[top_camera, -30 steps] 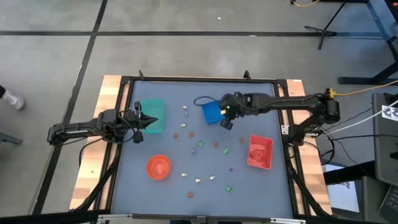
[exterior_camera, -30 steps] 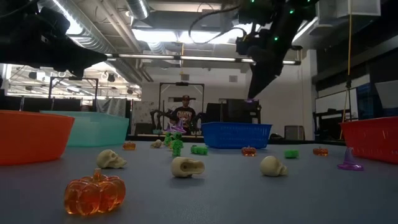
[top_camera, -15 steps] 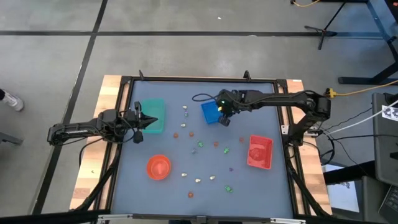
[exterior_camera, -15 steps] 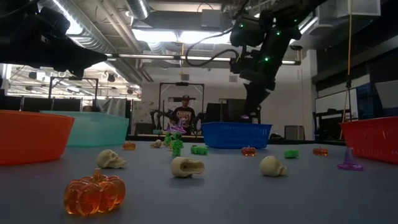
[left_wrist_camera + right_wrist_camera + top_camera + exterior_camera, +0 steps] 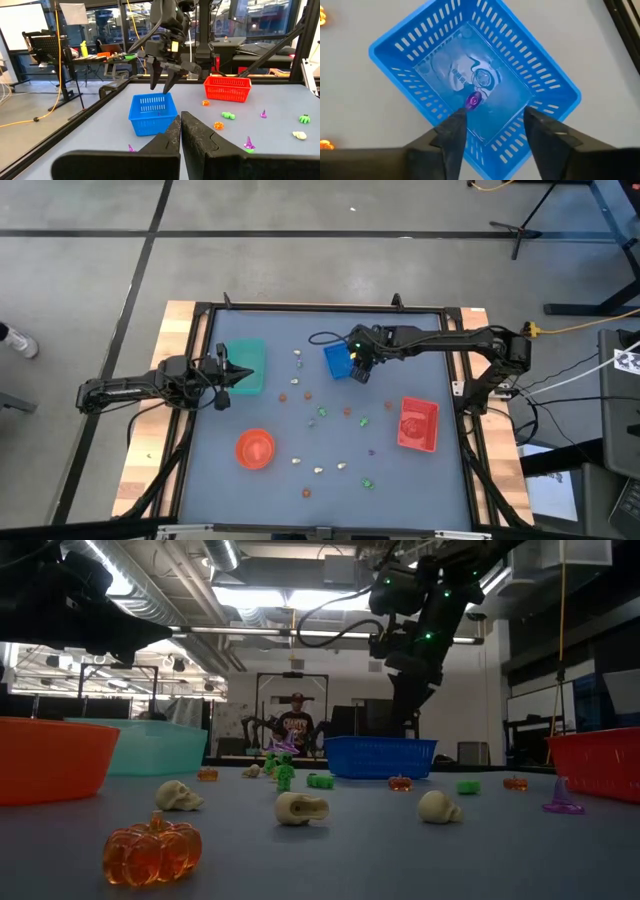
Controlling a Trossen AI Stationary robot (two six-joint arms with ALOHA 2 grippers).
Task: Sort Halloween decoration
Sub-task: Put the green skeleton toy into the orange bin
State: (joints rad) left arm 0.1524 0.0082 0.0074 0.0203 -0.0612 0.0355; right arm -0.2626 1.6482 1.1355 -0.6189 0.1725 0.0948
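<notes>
Small Halloween decorations lie scattered on the grey table: a clear orange pumpkin point(image 5: 152, 850), cream skulls point(image 5: 300, 808), green pieces point(image 5: 320, 781) and a purple hat point(image 5: 563, 798). My right gripper point(image 5: 492, 127) hangs open just above the blue tray point(image 5: 340, 360), its fingers pointing down. A purple trinket point(image 5: 473, 100) lies inside that tray below the fingers. My left gripper point(image 5: 245, 377) is shut and holds nothing; it hovers level over the teal tray point(image 5: 243, 360) at the table's left.
A red tray point(image 5: 418, 423) stands at the right and looks empty. An orange bowl point(image 5: 254, 448) sits at the near left. Most loose trinkets lie in the table's middle point(image 5: 322, 412) and toward its near edge point(image 5: 318, 470).
My right gripper has moved toward the table's left and down, ending over the blue tray. The purple trinket that showed at its fingertips is gone from them and now lies in the tray. The left arm has kept still.
</notes>
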